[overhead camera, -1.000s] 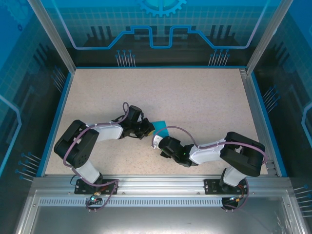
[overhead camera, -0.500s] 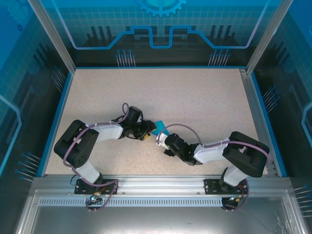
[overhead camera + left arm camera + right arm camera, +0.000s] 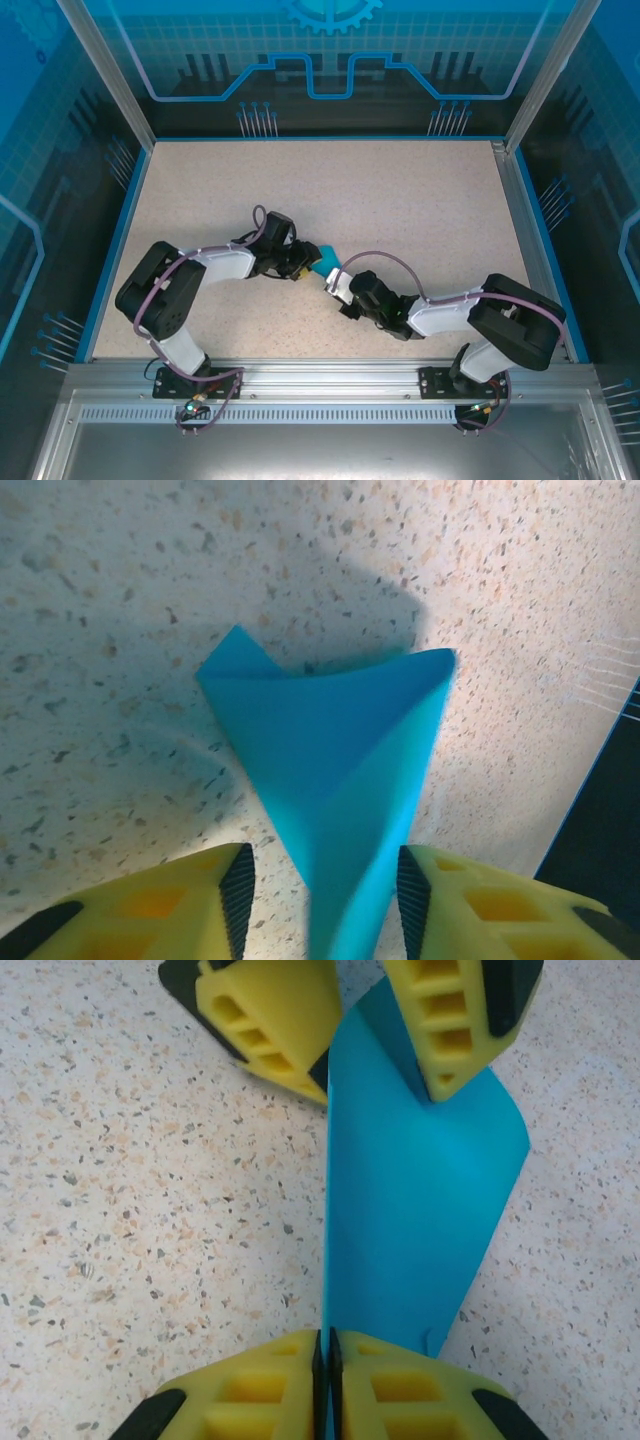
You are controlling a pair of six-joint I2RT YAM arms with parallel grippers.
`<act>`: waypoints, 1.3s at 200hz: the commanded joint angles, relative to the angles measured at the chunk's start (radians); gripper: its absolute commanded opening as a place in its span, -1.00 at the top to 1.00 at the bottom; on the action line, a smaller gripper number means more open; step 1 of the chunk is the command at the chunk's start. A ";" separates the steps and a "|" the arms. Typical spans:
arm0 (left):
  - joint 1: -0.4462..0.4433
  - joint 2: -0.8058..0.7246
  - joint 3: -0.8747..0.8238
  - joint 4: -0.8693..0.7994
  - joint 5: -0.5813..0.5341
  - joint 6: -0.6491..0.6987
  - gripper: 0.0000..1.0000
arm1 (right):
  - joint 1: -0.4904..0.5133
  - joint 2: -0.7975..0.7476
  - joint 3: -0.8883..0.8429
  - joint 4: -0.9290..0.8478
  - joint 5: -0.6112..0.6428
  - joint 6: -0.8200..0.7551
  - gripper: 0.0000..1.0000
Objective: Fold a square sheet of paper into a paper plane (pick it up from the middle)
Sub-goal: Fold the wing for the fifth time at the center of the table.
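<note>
Clearly we are well into the fold: near the middle of the table (image 3: pixel 420 200), a little toward its near edge, the square sheet of paper (image 3: pixel 324 262) is raised and folded into a tapered wedge with a straight edge. We can make out a straight crease and a taper to a narrow end, so we judge that several of the plane's folds are already made. Our right gripper (image 3: pixel 325 1345) has its jaws pressed together, pinching one edge of the sheet. Our left gripper (image 3: pixel 322 860) has its jaws spread with the paper running between them; whether either pad touches it we cannot tell.
</note>
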 commanded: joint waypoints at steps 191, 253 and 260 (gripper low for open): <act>0.011 0.037 0.082 -0.115 0.010 0.043 0.95 | -0.012 0.046 0.055 -0.041 0.026 -0.028 0.57; 0.011 0.024 0.083 -0.115 0.007 0.042 0.69 | -0.018 0.043 0.058 -0.059 0.015 0.018 0.87; 0.011 0.011 0.079 -0.118 0.002 0.045 0.61 | -0.023 0.040 0.061 -0.067 -0.001 0.037 0.90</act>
